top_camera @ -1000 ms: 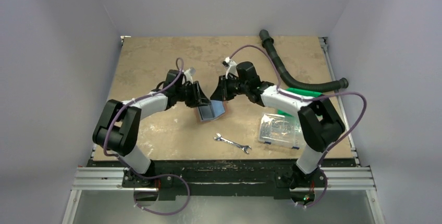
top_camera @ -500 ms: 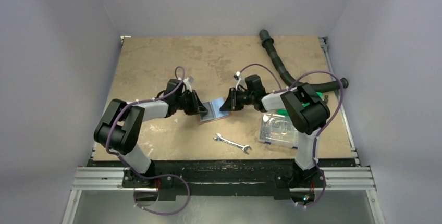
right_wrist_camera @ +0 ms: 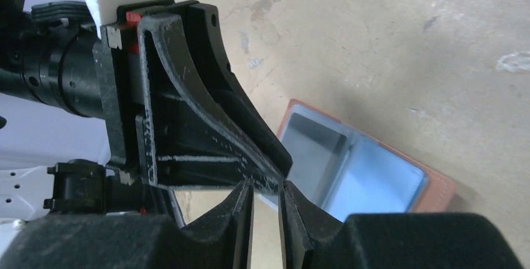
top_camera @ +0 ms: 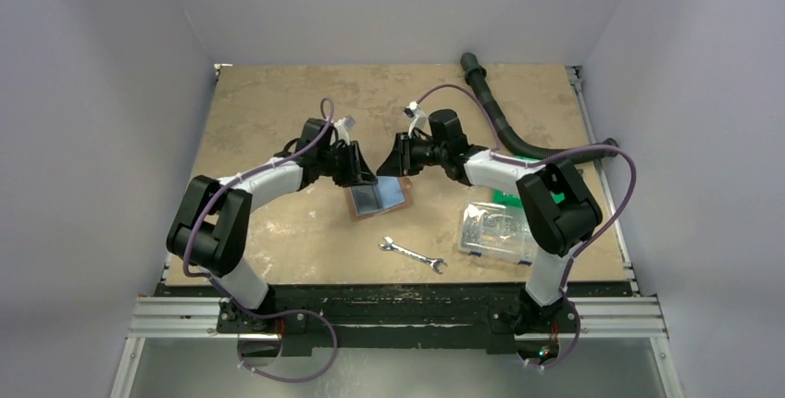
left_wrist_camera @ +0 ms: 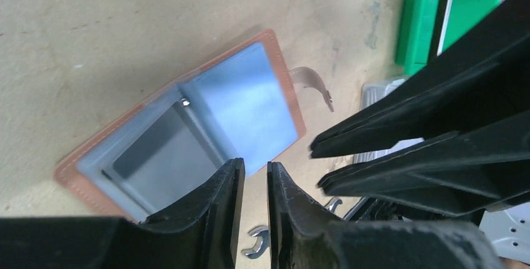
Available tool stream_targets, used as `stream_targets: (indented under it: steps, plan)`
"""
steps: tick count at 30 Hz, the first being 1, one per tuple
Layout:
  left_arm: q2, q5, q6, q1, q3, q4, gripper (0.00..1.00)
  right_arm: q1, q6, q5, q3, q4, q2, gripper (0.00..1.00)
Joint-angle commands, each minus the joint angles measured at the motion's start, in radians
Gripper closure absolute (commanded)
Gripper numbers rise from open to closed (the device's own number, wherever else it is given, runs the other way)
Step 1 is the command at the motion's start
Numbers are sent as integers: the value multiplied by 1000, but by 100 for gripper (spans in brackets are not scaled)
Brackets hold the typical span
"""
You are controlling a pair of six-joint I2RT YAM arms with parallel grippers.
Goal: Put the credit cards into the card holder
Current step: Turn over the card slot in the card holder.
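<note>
At the centre of the top view, note the small reddish-brown leather bifold card holder (top_camera: 378, 214) lying open on the tan counter (top_camera: 278, 111), holding the light blue credit card (top_camera: 393, 194) in its right half and the darker grey-blue credit card (top_camera: 367, 201) in its left. Against half a second ago, find the left gripper (top_camera: 363, 175) and right gripper (top_camera: 388, 167) drawn off its sides to its upper edge, each pressed nearly together on nothing; judge both cards delivered. Lower right, mind the silver open-ended wrench (top_camera: 413, 255) and clear plastic compartment box (top_camera: 497, 229), well apart, with only the grippers' closeness to each other a hazard.
</note>
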Motion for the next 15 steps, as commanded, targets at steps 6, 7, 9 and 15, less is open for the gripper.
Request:
stream_targets:
  steps: [6, 7, 9, 15]
  plan:
    - [56, -85, 14, 11, -153, 52, 83, -17, 60, -50, -98, 151, 129, 72]
    - [55, -107, 16, 25, -177, 55, 83, -20, 41, -29, -107, 136, 138, 71]
    - [53, -127, 14, 50, -220, 57, 83, -25, 4, 9, -123, 105, 156, 71]
    - [-2, -119, 17, 54, -211, 16, 81, -28, -87, 154, -149, -19, 88, 71]
